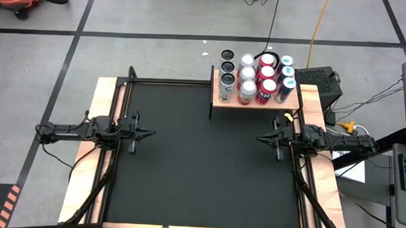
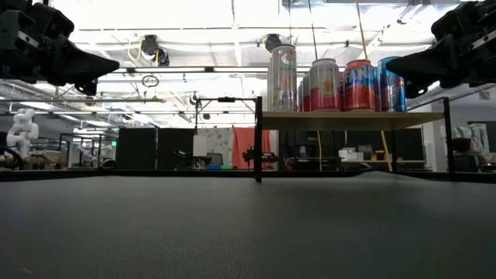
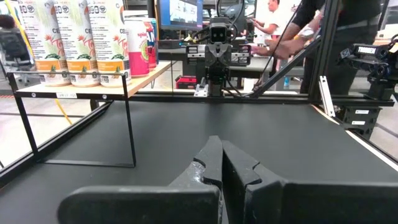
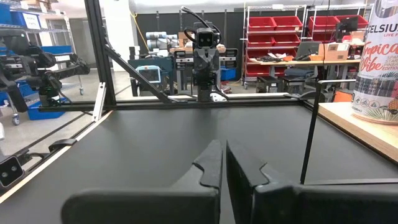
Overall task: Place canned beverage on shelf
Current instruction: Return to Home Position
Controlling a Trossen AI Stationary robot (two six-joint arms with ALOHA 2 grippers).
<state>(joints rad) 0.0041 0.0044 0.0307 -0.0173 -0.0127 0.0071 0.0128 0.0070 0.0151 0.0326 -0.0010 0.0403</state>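
The shelf (image 1: pixel 255 102), a light-wood board on a black frame, stands at the table's far right on thin black legs (image 3: pixel 132 124). Several canned beverages (image 1: pixel 257 79) stand upright on it in rows; they also show in the low view (image 2: pixel 335 84) and the left wrist view (image 3: pixel 74 40). My left gripper (image 1: pixel 152 133) hovers level at the table's left side, shut and holding nothing, its fingers (image 3: pixel 211 163) closed together. My right gripper (image 1: pixel 258 137) hovers level at the right side, just nearer than the shelf. It is shut with nothing in it, its fingers (image 4: pixel 214 163) closed together.
The black mat (image 1: pixel 201 168) lies bare between the two grippers. Wooden strips (image 1: pixel 86 157) run along the table's edges. The shelf's front leg (image 4: pixel 309 134) stands close beside my right gripper. Beyond the table, a person (image 3: pixel 311 25) stands behind the right arm.
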